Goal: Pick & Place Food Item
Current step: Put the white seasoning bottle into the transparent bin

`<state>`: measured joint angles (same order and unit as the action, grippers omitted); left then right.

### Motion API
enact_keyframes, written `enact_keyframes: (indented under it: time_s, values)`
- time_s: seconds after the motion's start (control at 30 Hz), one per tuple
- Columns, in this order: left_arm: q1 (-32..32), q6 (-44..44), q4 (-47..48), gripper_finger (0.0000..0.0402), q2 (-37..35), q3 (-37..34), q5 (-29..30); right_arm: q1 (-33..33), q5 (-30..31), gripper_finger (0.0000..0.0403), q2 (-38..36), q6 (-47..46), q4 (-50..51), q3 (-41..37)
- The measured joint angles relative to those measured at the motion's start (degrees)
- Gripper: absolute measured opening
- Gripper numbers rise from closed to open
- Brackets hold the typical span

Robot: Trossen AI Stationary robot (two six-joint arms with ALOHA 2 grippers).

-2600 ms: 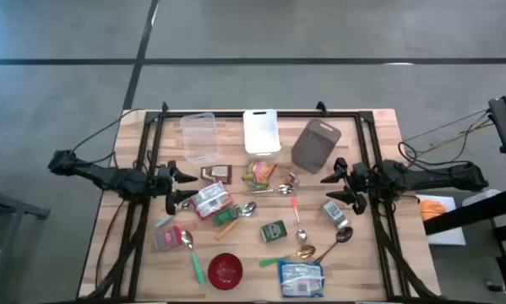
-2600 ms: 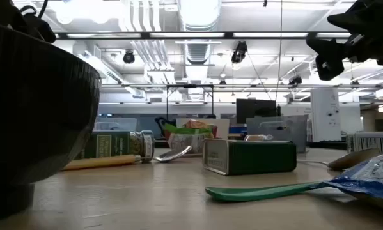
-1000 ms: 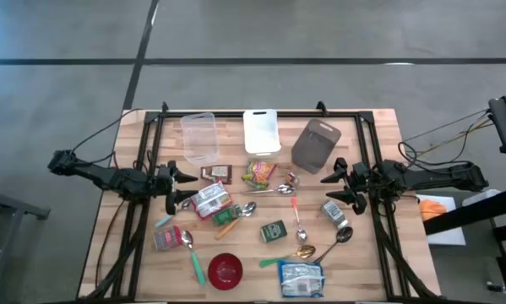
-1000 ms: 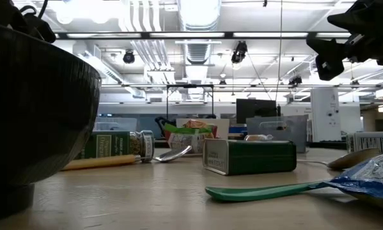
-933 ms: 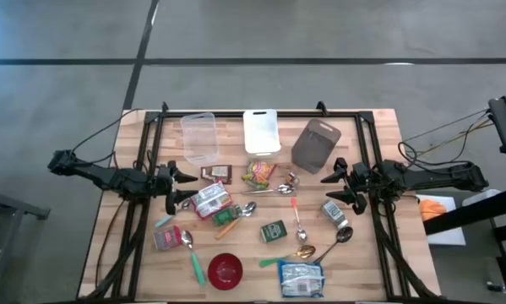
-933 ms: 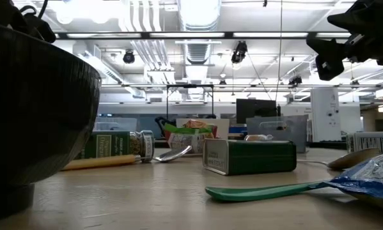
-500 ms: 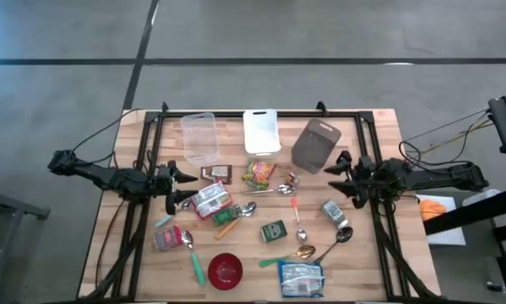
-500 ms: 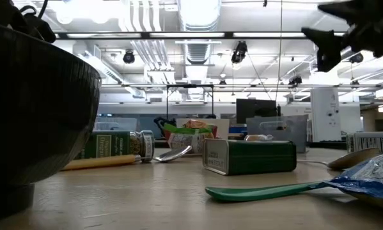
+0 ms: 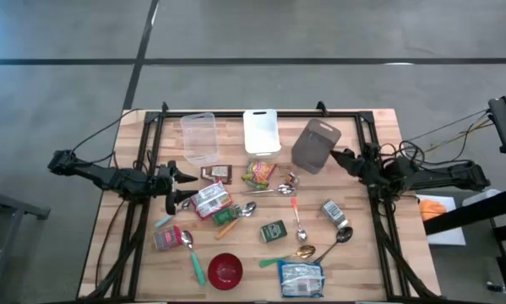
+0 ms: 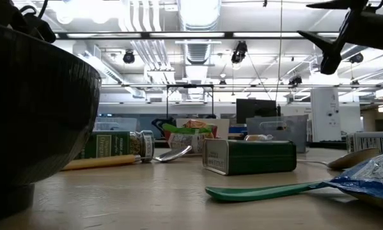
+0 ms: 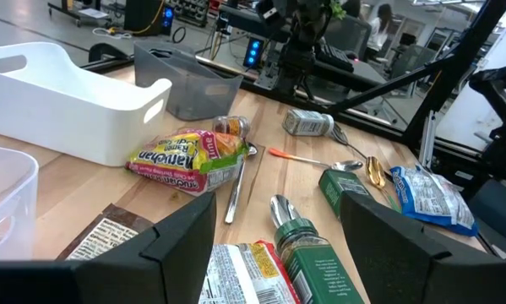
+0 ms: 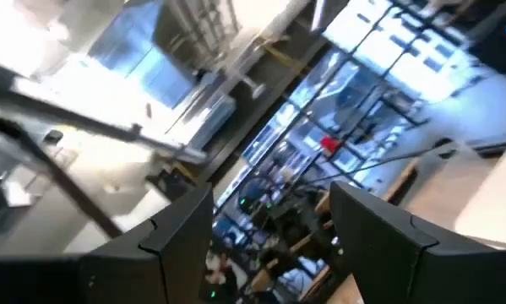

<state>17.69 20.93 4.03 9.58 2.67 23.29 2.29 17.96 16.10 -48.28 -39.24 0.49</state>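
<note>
**Both grippers empty, no food item picked yet**

The wooden table (image 9: 379, 127) is carrying everything, with three bins lining up along its far edge: a clear tub (image 9: 198, 138), a white bin (image 9: 261, 132) and a grey bin (image 9: 315, 143). Clutter is sitting in the middle: a red bowl (image 9: 225, 269), a blue-and-white bag (image 9: 301, 279) near the front edge, a green tin (image 9: 274, 230), a spice jar (image 9: 228, 214), spoons.

The likeliest food item (a judgement, the task names none) is the colourful snack packet (image 9: 258, 174), lying flat just in front of the white bin, also showing in the left wrist view (image 11: 189, 157), untouched.

The left gripper (image 9: 178, 187) is hovering over the table's left side, fingers standing apart, holding nothing. The right gripper (image 9: 340, 157) is hanging just beside the grey bin, tilting upward (its wrist camera is seeing mostly the room beyond the table), fingers apart and empty.

Step in hand: the approach, nothing grasped. The next move is calling for one gripper to be lowering over the chosen item with fingers straddling it, closing, then carrying it to a bin; which bin I cannot tell.
</note>
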Motion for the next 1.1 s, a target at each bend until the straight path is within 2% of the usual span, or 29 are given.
enact_keyframes:
  time_s: [0.1, 0.27, 0.4, 0.47, 0.57, 0.73, 0.87, 1.1]
  values:
    - [0.0, 1.1, -1.2, 0.0254, 0.0, -0.1, 0.4, 0.1, -0.4, 0.0233, 1.2, -0.2, 0.0, 0.0]
    - [-0.2, 16.5, -7.0, 0.0254, 0.0, -0.3, 1.5, 0.0, 0.1, 0.0233, 3.8, -11.1, 1.7, 0.0]
    - [-0.7, 19.4, -7.9, 0.0254, 0.0, 1.2, 2.2, 0.1, 0.0, 0.0233, 7.1, -22.0, 11.1, 1.7]
    - [-0.7, 19.6, -7.3, 0.0254, 0.0, 2.7, 2.2, 0.0, -0.5, 0.0233, 8.8, -24.1, 18.3, 4.7]
    - [-0.9, 19.5, -6.8, 0.0254, 0.0, 4.7, 2.0, 0.1, -2.9, 0.0233, 11.0, -23.6, 30.4, 11.3]
    - [-1.0, 16.1, -4.8, 0.0254, 0.5, 7.9, 0.3, 0.0, -2.7, 0.0233, 14.9, -20.6, 56.6, 25.4]
    - [-1.4, 15.6, -2.3, 0.0254, 2.7, 10.7, 0.2, 0.1, -3.5, 0.0233, 20.6, -16.7, 71.8, 33.9]
    - [-1.5, 17.0, -2.0, 0.0254, 9.1, 13.9, 0.1, 0.2, -8.3, 0.0233, 33.0, -14.9, 75.0, 41.7]
